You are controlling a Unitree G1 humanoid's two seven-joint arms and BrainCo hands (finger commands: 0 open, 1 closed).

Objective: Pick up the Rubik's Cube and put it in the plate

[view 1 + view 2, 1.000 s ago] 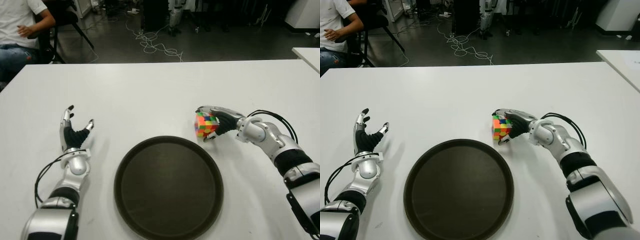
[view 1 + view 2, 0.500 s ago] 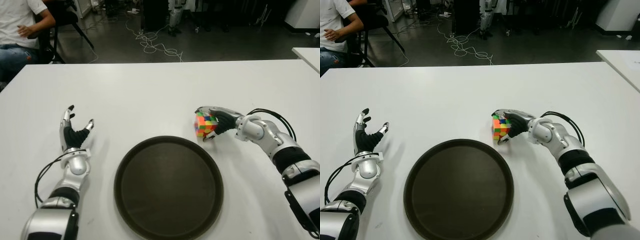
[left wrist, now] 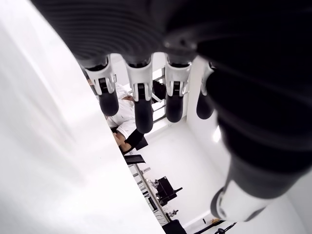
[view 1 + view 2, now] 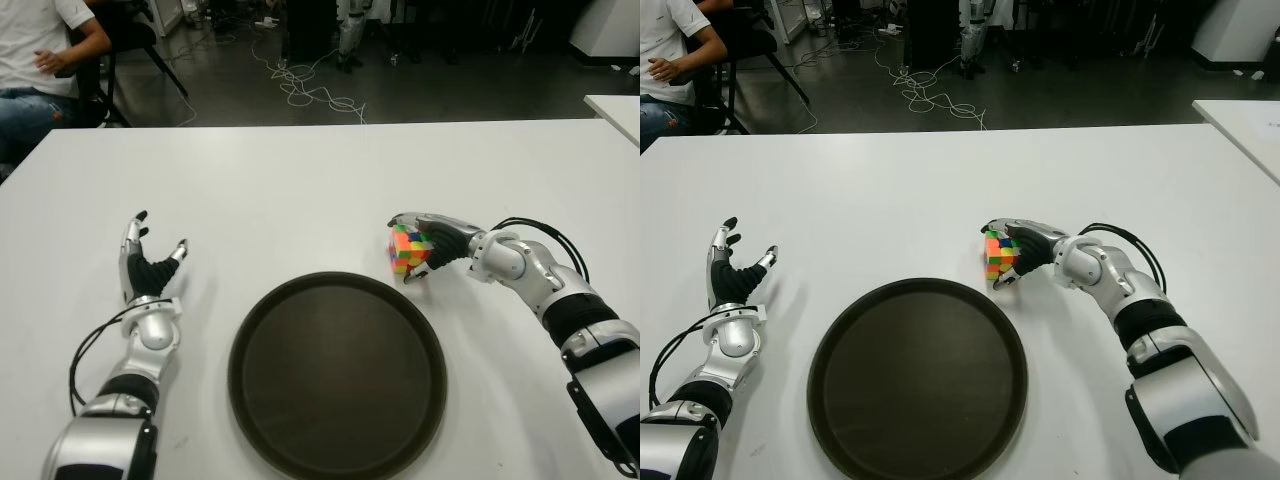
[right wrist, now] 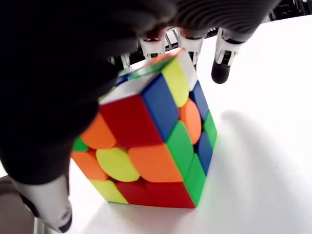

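1 rigid, light, smooth-faced Rubik's Cube [image 4: 411, 250] gripped by right hand [image 4: 432, 240]: hold opposite flat faces. Left hand [image 4: 147, 268] open, idle.

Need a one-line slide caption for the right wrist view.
Right hand grasps the Rubik's Cube, its lower edge near the white table.

Seated person [image 4: 45, 60], cut by frame edge

- No text, label, brand, number or sign can be read in any view.
- The Rubik's Cube [image 5: 151, 141] shows only plain coloured stickers, with no print on them.
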